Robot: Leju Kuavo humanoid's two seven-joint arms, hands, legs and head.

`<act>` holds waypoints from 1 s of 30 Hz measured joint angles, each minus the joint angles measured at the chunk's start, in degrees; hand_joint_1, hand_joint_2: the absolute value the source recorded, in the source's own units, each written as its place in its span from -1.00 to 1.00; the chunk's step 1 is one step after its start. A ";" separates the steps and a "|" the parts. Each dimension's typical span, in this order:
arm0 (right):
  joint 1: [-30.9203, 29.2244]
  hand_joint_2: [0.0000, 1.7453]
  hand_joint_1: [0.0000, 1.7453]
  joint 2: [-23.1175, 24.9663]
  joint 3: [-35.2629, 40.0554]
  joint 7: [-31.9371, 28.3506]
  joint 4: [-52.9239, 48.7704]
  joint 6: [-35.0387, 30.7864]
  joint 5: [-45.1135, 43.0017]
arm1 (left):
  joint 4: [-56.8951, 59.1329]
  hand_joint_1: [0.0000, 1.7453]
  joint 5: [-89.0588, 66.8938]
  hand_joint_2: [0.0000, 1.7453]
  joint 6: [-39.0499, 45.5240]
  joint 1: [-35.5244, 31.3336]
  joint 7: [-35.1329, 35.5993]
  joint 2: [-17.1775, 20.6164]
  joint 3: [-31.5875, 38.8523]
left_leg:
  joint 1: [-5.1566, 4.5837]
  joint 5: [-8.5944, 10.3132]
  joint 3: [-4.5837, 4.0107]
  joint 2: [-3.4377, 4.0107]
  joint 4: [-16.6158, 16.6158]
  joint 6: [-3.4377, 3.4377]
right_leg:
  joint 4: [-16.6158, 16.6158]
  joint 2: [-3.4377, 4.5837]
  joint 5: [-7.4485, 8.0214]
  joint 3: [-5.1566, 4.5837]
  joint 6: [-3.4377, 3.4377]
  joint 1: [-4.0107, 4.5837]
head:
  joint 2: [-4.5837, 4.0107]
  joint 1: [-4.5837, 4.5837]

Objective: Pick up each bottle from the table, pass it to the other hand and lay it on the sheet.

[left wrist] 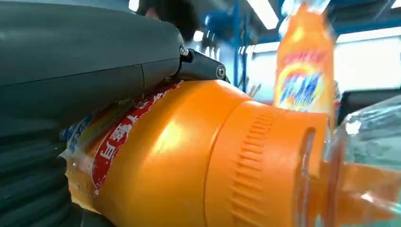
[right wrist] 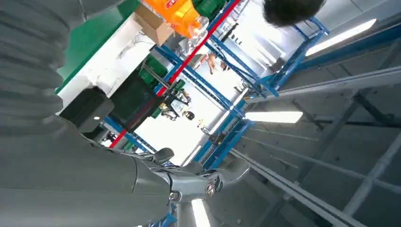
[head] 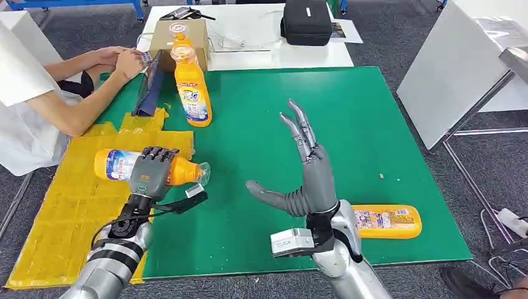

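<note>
While it is held on its side in the air above the edge where the yellow sheet (head: 75,205) meets the green table (head: 373,137), the orange bottle (head: 118,165) is gripped from above by the left hand (head: 151,171), whose dark fingers curl over its middle; its clear cap end points toward the table's centre. From the left wrist, that bottle's orange shoulder and ribbed collar (left wrist: 198,161) sit right under the grey hand cover. A second orange bottle (head: 192,84) stands upright farther back on the green surface, just in front of a cardboard box (head: 180,37). A third orange bottle (head: 386,222) lies flat near the table's front edge, just beside the right forearm. The right hand (head: 305,180) is raised above the table with fingers spread and thumb out to the side, holding nothing. A person (head: 37,99) sits at the table's left side, hands near a tablet (head: 149,84) propped up. A black case (head: 306,22) rests on the white table behind.
</note>
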 measured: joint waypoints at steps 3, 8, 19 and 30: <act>-0.02 1.00 -1.00 -0.37 0.44 0.00 0.00 -0.04 0.00 | 3.93 1.00 0.61 1.00 0.04 -1.08 0.20 0.66 0.37 | 0.00 0.00 0.00 0.04 0.00 0.00 | 0.00 0.03 0.00 -0.02 0.00 0.00 | 0.00 0.00; -0.05 1.00 -1.00 -0.72 0.59 0.07 0.00 -0.13 -0.07 | 7.99 1.00 1.05 1.00 0.11 -2.43 1.01 1.14 0.92 | 0.00 0.00 -0.02 0.01 0.00 0.00 | 0.00 0.01 0.00 -0.01 0.00 -0.01 | 0.00 0.00; -0.03 1.00 -1.00 -0.70 1.40 0.85 0.09 -0.13 0.72 | 17.24 -1.00 11.19 1.00 -5.53 -8.18 0.46 1.46 5.25 | 0.00 0.00 0.00 0.01 0.00 0.00 | 0.00 0.02 0.01 0.00 0.00 0.00 | 0.00 0.00; -0.02 1.00 -1.00 -0.70 1.40 2.14 0.09 0.40 1.36 | 18.63 -1.00 18.36 1.00 -12.59 -9.62 -5.42 0.44 9.38 | -0.01 0.01 0.05 0.00 0.00 0.00 | -0.01 0.00 0.00 0.07 0.00 -0.01 | 0.00 0.00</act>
